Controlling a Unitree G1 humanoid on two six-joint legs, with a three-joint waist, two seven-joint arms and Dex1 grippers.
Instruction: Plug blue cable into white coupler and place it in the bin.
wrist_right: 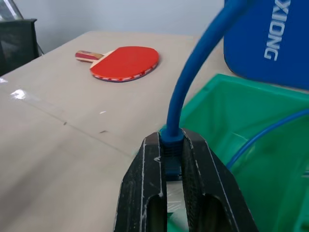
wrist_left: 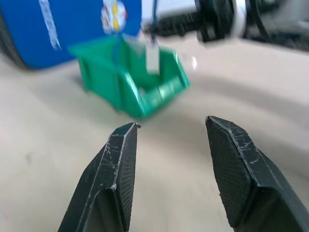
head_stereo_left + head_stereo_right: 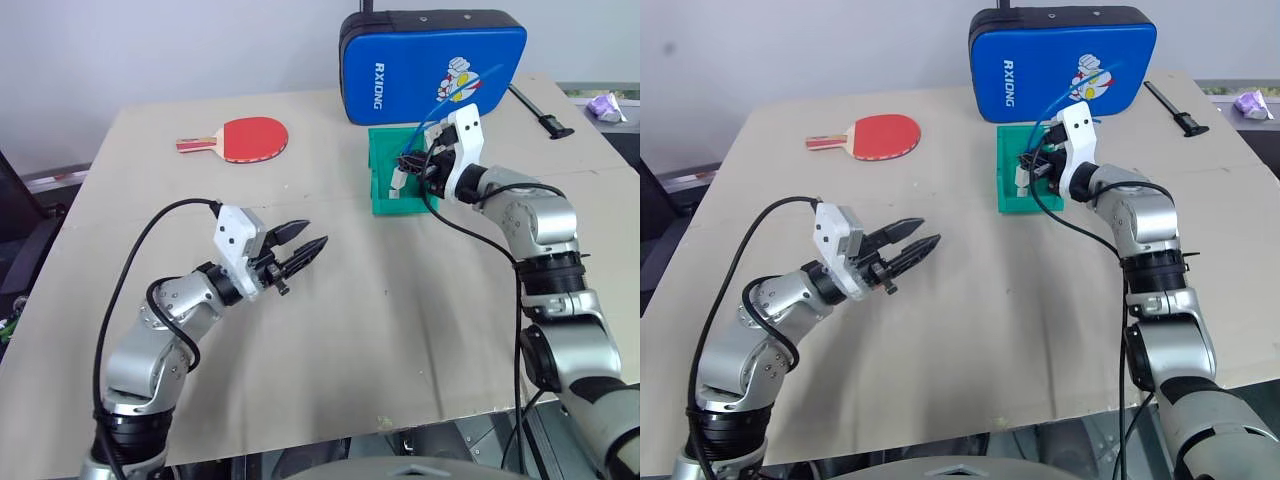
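My right gripper [image 3: 412, 165] is shut on the blue cable [image 1: 192, 72] near its end and holds it over the green bin [image 3: 384, 203]. The cable arches up and back from the fingers [image 1: 152, 164] towards the blue case. The white coupler [image 3: 399, 181] hangs at the cable's lower end, just under the gripper and inside the bin's opening; it also shows in the left wrist view as the white coupler [image 2: 152, 58] above the bin [image 2: 126, 89]. My left gripper [image 3: 305, 243] stands open and empty over the middle of the table, pointing towards the bin.
A blue RXIONG case [image 3: 432, 65] stands right behind the bin. A red table-tennis paddle [image 3: 250, 138] lies at the back left. A black tool [image 3: 542, 117] lies at the back right, near the table's edge.
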